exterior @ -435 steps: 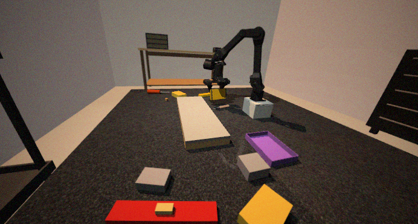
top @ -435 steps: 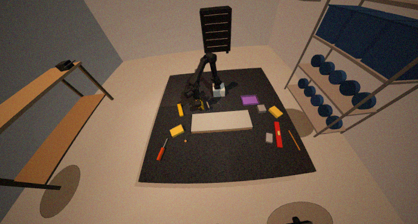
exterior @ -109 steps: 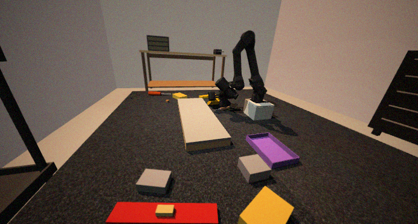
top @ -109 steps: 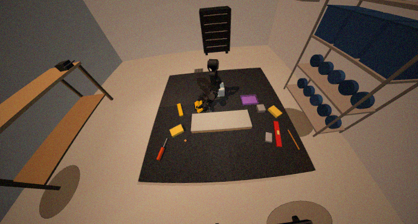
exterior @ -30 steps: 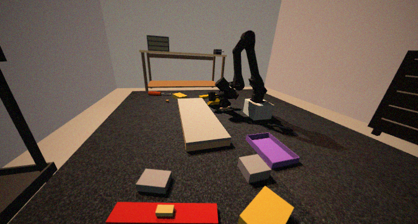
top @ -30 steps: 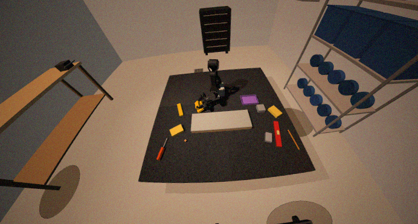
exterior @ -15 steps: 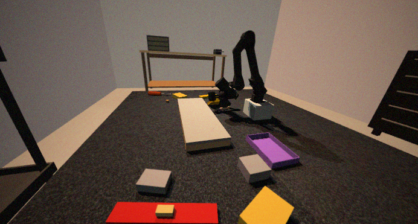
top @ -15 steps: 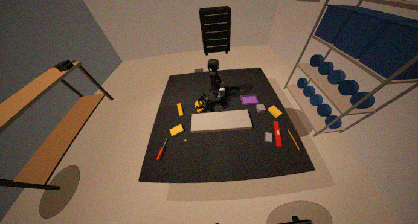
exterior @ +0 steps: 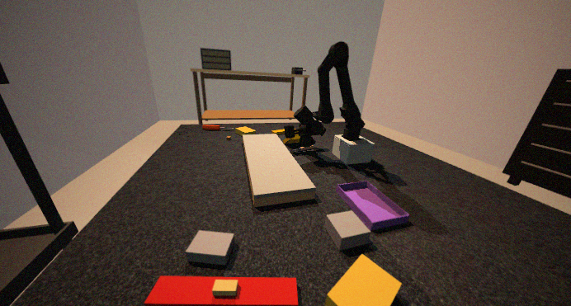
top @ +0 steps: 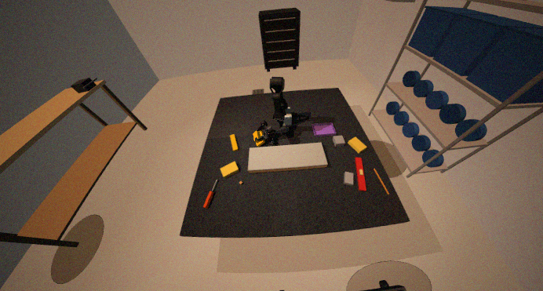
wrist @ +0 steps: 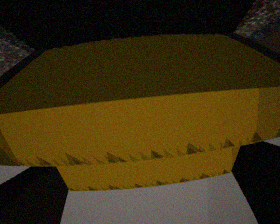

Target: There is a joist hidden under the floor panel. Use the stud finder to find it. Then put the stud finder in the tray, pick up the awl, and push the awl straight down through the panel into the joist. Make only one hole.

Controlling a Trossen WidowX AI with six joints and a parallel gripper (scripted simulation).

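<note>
The stud finder [top: 256, 140] [exterior: 293, 139] [wrist: 136, 125] is yellow and fills much of the wrist view. My gripper [top: 262, 136] [wrist: 147, 151] is shut on it, with a dark finger at each side, behind the left end of the panel. Its exact height is hard to tell. The pale floor panel [top: 286, 159] [exterior: 276, 166] lies flat; no hole can be made out, and the joist is hidden. The purple tray [top: 324, 129] [exterior: 389, 223] is empty, behind the panel's right end. The awl [top: 209, 198] [exterior: 211, 128], with red handle and metal shaft, lies at the front left.
A yellow bar [top: 234, 142] and a yellow block [top: 229, 169] lie left of the panel, near a tiny orange cube [top: 241, 183]. To the right are grey blocks [top: 338, 141] [top: 348, 178], another yellow block [top: 357, 144], a red bar [top: 358, 163] and an orange stick [top: 381, 181].
</note>
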